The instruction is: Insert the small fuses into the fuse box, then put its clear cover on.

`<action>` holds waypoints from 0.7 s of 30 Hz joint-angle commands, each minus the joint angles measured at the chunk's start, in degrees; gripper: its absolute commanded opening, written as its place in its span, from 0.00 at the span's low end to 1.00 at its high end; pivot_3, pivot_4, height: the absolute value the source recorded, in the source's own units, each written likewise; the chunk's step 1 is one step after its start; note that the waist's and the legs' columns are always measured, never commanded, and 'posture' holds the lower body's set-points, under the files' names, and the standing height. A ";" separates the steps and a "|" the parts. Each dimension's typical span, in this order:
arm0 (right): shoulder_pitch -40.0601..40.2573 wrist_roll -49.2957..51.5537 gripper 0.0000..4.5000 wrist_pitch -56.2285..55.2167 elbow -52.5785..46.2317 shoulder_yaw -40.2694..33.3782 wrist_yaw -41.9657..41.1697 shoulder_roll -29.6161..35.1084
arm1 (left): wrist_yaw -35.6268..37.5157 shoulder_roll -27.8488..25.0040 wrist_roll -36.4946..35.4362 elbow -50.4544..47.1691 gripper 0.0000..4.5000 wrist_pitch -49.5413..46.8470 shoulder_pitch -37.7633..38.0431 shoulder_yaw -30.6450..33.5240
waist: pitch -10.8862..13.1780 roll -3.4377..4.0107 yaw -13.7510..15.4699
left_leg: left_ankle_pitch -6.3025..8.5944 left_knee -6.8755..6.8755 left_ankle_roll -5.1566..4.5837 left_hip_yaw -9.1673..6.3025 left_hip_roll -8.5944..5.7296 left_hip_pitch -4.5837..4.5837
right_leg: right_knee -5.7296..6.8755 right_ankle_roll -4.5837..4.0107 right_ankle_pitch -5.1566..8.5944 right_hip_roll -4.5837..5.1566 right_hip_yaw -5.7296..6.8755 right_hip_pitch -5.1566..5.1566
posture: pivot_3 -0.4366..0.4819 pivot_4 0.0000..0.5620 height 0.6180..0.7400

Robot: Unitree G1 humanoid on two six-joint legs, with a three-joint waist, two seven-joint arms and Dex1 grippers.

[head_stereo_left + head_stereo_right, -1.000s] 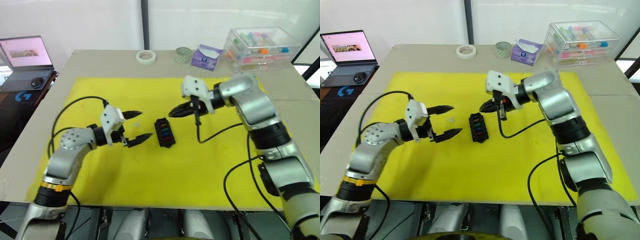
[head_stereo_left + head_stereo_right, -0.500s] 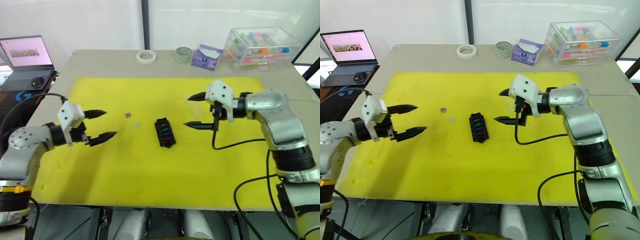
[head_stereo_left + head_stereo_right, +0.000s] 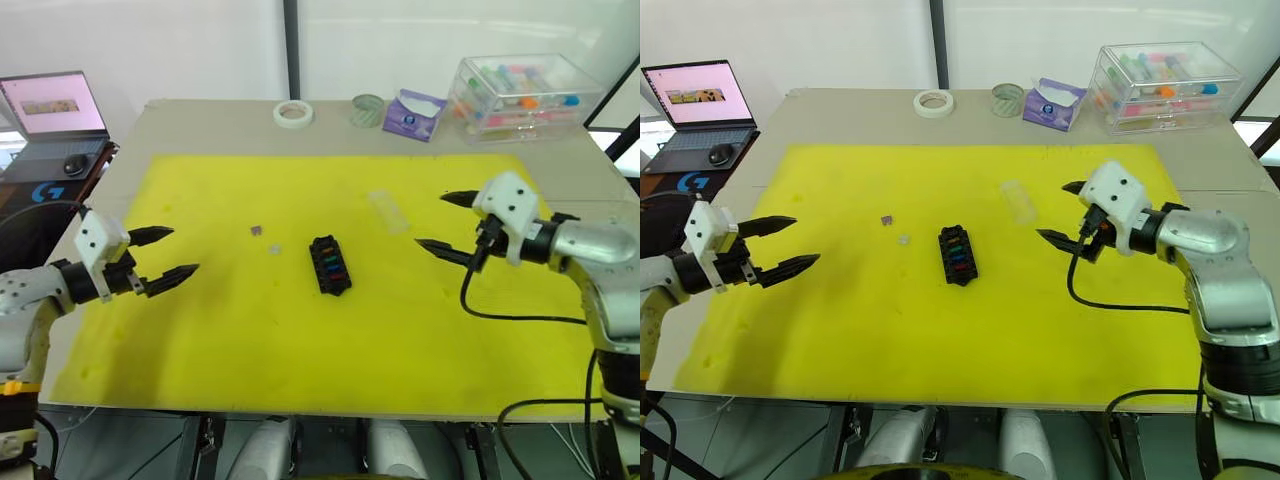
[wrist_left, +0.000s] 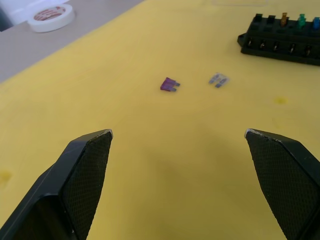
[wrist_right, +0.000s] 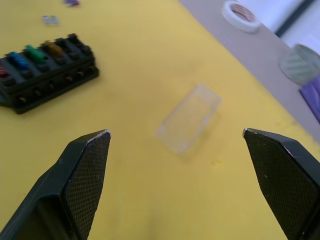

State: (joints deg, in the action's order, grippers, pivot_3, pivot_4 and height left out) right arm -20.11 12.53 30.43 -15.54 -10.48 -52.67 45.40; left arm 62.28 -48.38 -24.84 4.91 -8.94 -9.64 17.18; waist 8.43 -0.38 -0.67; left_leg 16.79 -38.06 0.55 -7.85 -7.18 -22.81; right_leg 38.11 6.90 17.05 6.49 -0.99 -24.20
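Two tools open and empty over yellow mat; fuse box part-filled

Fuse box (image 3: 956,254): black block, near the middle of the yellow mat (image 3: 940,330) that covers most of the worktop (image 3: 840,110). Several coloured fuses stand in one row of its slots; orange, green and blue ones can be told in the right wrist view. Other slots look vacant.

Purple fuse (image 3: 886,220): loose on the mat, between the fuse box and the worktop's left edge, toward the far side.

Grey fuse (image 3: 904,239): loose on the mat, just beside the purple one and nearer the fuse box. The two do not touch.

Clear cover (image 3: 1018,201): lying flat on the mat, toward the far right of the fuse box, apart from it.

Left tool (image 3: 780,246): near the mat's left edge, fingers spread wide, holding nothing, pointed toward the loose fuses.

Right tool (image 3: 1063,212): over the right part of the mat, fingers spread wide, holding nothing, near the clear cover but not touching it.

Far edge of worktop, off the mat: tape roll (image 3: 933,101), small round container (image 3: 1007,98), purple tissue pack (image 3: 1052,104), and at the far right corner a large clear box (image 3: 1165,85) of coloured tubes.

Laptop (image 3: 695,115): open, on a separate surface beyond the worktop's left edge.
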 commanded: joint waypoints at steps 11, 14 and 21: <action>4.29 2.52 1.00 -1.28 -3.08 -3.17 5.05 0.61 | 0.19 -1.01 1.20 1.24 1.00 3.05 -1.82 0.30 | 0.00 0.00 -0.04 | 0.00 0.01 0.00 0.01 0.01 0.01 | 0.00 0.00 0.00 -0.01 0.00 0.00 | 0.48 0.27 1.00; 4.39 2.58 1.00 -1.47 -3.45 -2.44 5.71 0.34 | -0.11 -0.89 1.26 0.88 1.00 2.76 -1.68 0.37 | 0.00 0.00 -0.04 | 0.00 0.00 0.00 0.01 0.00 0.01 | 0.00 0.00 0.00 -0.01 0.00 0.00 | 0.48 0.27 1.00; -0.11 4.33 1.00 -0.93 -3.30 0.78 4.94 0.06 | -10.89 2.25 -4.79 -6.02 1.00 -14.17 -1.68 3.01 | 0.00 0.00 -0.14 | 0.00 -0.01 0.00 0.01 0.01 0.01 | 0.02 0.00 0.00 -0.01 -0.02 0.00 | 0.48 0.27 1.00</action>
State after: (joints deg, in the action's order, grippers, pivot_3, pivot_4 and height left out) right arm -18.46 15.70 29.79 -16.83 -9.32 -47.58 45.37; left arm 54.49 -45.98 -27.08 1.74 -18.94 -10.82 17.49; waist 8.43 -0.38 -0.81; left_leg 16.79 -38.08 0.55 -7.84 -7.17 -22.80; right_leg 38.13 6.90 17.05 6.47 -1.01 -24.20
